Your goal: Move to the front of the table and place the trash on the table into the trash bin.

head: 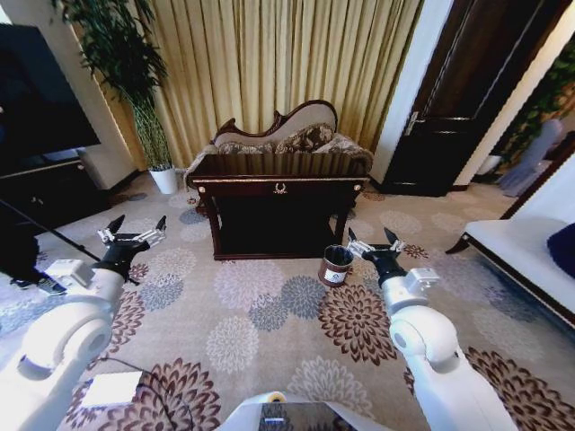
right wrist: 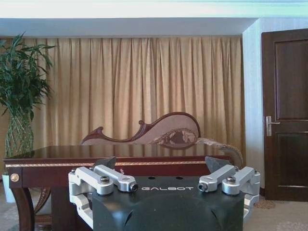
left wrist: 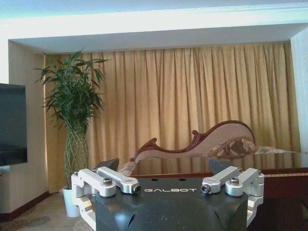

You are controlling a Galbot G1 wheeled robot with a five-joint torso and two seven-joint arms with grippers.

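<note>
The dark-brown table (head: 280, 184) with gold trim stands some way ahead across the carpet, in front of the curtains. The trash on its top is too small to make out from here. The round dark trash bin (head: 336, 265) with a pale label sits on the floor by the table's front right leg. My left gripper (head: 137, 229) is held forward at the left, open and holding nothing. My right gripper (head: 370, 241) is open just right of the bin, nearer to me. In the wrist views, each open gripper (left wrist: 163, 166) (right wrist: 160, 163) points at the table (left wrist: 284, 173) (right wrist: 120, 159).
A carved chaise (head: 287, 135) stands behind the table. A tall plant in a white pot (head: 163, 180) is at its left, with a TV and dark cabinet (head: 45, 180) further left. A dark door (head: 449, 117) and a white bench (head: 530, 242) are at the right. Floral carpet (head: 260, 305) lies between.
</note>
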